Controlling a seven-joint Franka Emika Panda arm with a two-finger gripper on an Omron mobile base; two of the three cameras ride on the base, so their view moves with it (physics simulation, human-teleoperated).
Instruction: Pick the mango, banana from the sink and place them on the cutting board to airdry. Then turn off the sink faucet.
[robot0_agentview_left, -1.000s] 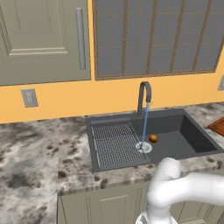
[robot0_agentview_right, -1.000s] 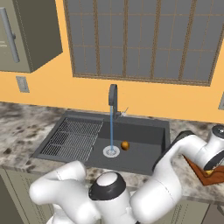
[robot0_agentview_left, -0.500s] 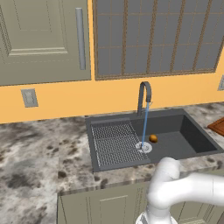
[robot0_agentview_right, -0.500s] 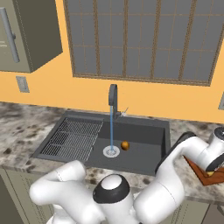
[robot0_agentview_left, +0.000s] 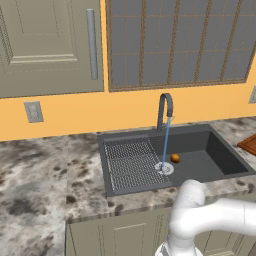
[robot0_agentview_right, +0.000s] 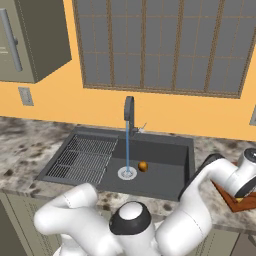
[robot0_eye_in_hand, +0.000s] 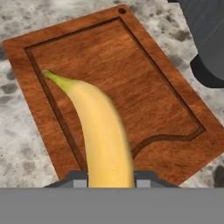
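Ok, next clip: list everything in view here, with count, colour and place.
mango: one, orange, in the sink beside the drain
banana: one, yellow, over the cutting board
cutting board: one, reddish-brown, on the counter
sink: one, dark grey, set in the counter
sink faucet: one, dark grey, blue stream running
counter: one, speckled grey
window: one, gridded, above the faucet
hand: one, holding the banana

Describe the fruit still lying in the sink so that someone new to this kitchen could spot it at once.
Find the dark sink under the window, then the round silver drain where the tap's blue stream lands. Just beside it lies the mango, a small orange ball, the only loose thing in the basin.
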